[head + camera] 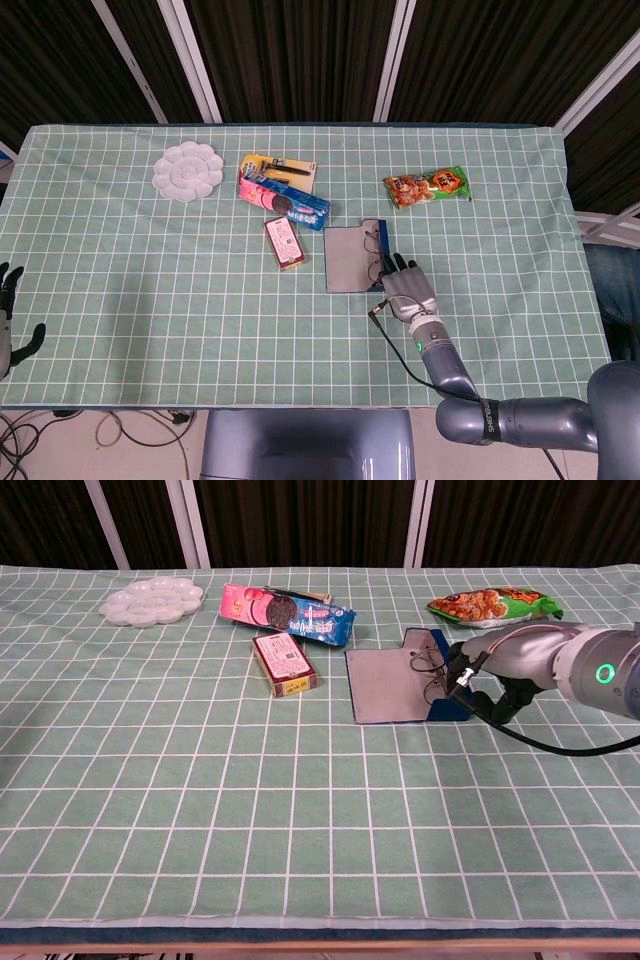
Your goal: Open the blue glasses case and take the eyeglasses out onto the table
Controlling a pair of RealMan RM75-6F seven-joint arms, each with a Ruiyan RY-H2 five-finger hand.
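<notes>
- The blue glasses case (438,675) lies open, touching my right hand (405,283) on the hand's far-left side; its grey lid (348,259) is folded flat away from the hand; the long axis runs away from me.
- The eyeglasses (432,668) still sit in the case tray, at my fingertips (392,265).
- My right hand rests on the case edge, fingers extended, loosely together; whether it pinches the frame I cannot tell.
- My left hand (10,315) hangs well apart from the case, fingers spread, holding nothing; the right is nearer.
</notes>
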